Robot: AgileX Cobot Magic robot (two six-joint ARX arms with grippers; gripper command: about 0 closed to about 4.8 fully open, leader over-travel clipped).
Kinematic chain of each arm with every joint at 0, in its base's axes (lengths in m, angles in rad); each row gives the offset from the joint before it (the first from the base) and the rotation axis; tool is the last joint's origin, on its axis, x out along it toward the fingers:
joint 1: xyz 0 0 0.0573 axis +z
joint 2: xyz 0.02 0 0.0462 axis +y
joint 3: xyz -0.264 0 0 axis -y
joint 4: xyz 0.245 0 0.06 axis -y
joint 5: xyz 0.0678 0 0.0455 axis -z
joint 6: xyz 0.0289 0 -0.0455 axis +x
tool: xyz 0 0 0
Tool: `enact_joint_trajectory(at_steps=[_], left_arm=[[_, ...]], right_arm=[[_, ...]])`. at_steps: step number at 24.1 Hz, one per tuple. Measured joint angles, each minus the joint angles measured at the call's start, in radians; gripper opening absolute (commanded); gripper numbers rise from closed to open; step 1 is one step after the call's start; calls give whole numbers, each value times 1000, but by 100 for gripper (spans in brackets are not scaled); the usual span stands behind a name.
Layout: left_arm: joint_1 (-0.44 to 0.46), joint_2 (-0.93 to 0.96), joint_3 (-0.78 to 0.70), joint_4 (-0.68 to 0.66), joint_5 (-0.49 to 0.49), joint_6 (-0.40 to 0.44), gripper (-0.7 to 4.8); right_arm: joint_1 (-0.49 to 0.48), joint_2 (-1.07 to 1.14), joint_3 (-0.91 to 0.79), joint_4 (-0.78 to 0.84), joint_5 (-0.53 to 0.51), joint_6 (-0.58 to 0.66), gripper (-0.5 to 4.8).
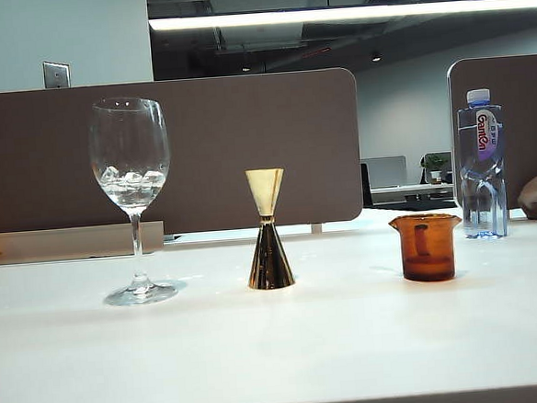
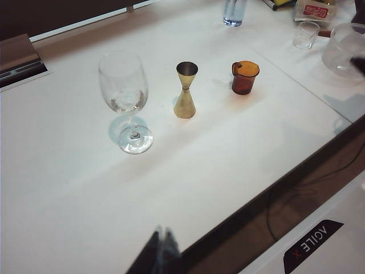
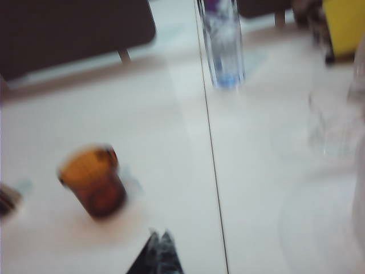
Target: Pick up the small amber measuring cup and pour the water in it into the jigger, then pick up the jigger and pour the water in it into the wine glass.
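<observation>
- On the table (image 1: 334,344), cup (image 1: 426,246), jigger (image 1: 268,229) and glass (image 1: 131,174) stand untouched.
- Right gripper (image 3: 159,251) closed, near cup; must open.
- Left gripper (image 2: 161,246) closed, well back.

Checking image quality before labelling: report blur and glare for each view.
Exterior view: sharp, ceiling strip light glaring. Left wrist view: sharp, wine glass casts a soft shadow; left gripper blurred. Right wrist view: motion-smeared, small amber measuring cup and bottle fuzzy.
</observation>
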Motion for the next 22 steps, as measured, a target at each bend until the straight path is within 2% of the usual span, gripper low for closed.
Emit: enact_joint_trajectory(at_steps=[3, 6, 8, 12, 14, 18, 21, 22], left_arm=[[0, 0, 0, 0, 0, 0, -2], [0, 0, 0, 0, 0, 0, -2], [0, 0, 0, 0, 0, 0, -2], [0, 0, 0, 0, 0, 0, -2], [0, 0, 0, 0, 0, 0, -2], [0, 0, 0, 0, 0, 0, -2], [0, 0, 0, 0, 0, 0, -2], [0, 0, 0, 0, 0, 0, -2]], right_arm=[[0, -1, 200, -81, 76, 0, -3], [0, 19, 399, -153, 88, -3, -3], [0, 138, 616, -253, 92, -126, -3], [0, 370, 880, -484, 91, -253, 0], [0, 440, 944, -456, 63, -257, 13], [0, 581, 957, -274, -32, -252, 22], [0, 784, 955, -192, -222, -193, 22], [0, 823, 955, -180, -244, -189, 22]])
